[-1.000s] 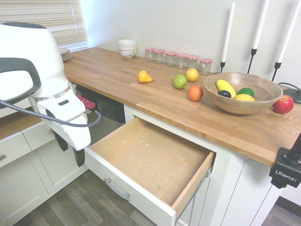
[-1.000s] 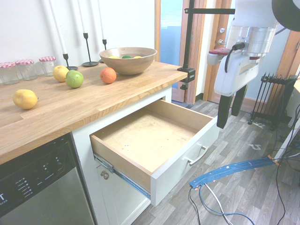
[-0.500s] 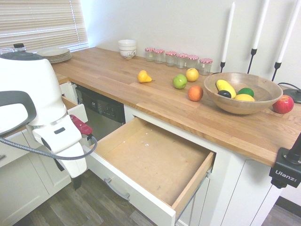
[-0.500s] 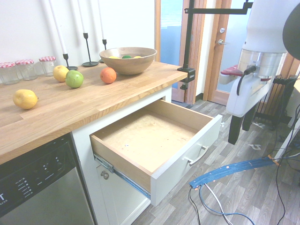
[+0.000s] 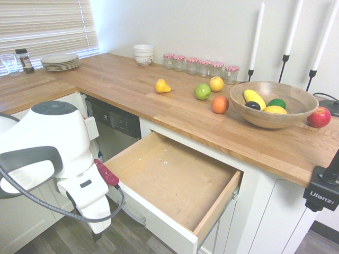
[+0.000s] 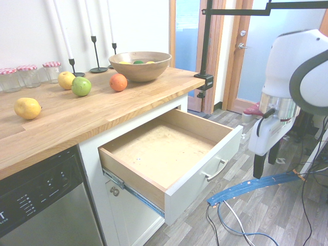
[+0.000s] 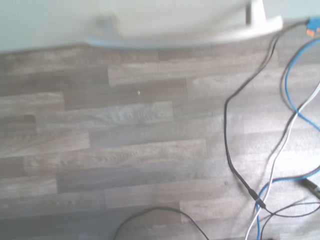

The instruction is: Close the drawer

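The drawer [image 6: 169, 148] stands pulled far out from under the wooden counter, its bare-wood bottom [image 5: 175, 177] empty. Its flat white front [image 6: 205, 166] carries a curved silver bar handle [image 6: 216, 170]. My gripper [image 6: 264, 169] hangs at about the drawer's height, out in front of that white front and apart from it. Its two dark fingers [image 6: 258, 165] point down and stand open with nothing between them. In the first exterior view my arm's white body [image 5: 79, 174] covers the left end of the drawer front. The wrist view shows the handle [image 7: 180, 40] close by, above grey plank floor.
On the counter [image 5: 132, 84] lie loose fruit, a wooden fruit bowl [image 5: 274, 103], a row of jars [image 5: 201, 66], stacked white bowls and tall candlesticks. A dishwasher [image 6: 41, 200] sits beside the drawer. A radiator and a door stand behind my arm.
My arm has come down and swung out from beside the drawer's corner to a low spot in front of its white front. The drawer has not moved.
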Controlling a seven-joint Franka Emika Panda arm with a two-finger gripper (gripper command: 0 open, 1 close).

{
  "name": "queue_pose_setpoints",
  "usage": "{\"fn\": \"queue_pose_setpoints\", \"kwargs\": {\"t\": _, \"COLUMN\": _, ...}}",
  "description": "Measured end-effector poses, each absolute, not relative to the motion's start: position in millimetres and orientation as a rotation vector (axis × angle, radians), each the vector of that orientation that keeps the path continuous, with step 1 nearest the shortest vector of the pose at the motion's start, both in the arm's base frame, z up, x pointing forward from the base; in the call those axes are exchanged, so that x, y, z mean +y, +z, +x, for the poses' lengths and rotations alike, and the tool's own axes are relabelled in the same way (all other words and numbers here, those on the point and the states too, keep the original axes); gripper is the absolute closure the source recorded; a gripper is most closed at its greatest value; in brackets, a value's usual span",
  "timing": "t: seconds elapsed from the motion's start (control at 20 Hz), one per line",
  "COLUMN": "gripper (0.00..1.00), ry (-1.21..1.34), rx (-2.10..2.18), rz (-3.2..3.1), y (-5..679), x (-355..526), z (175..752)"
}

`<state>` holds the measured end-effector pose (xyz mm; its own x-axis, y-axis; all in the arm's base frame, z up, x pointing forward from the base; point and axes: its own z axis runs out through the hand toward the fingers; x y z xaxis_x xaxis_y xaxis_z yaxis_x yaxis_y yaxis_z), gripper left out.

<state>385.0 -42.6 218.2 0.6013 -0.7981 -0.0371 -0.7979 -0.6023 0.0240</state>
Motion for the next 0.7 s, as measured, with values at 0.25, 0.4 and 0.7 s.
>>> {"fn": "queue_pose_setpoints", "kwargs": {"t": 0.25, "gripper": 0.0, "ry": -0.11, "rx": -1.392, "rz": 2.793, "y": 182.6, "x": -50.6, "z": 382.1}}
{"fn": "queue_pose_setpoints", "kwargs": {"t": 0.4, "gripper": 0.0, "ry": -0.111, "rx": -1.366, "rz": 2.801, "y": 168.9, "x": -53.1, "z": 384.0}}
{"fn": "queue_pose_setpoints", "kwargs": {"t": 0.7, "gripper": 0.0, "ry": -0.008, "rx": -1.304, "rz": 2.856, "y": 145.5, "x": -50.2, "z": 392.1}}
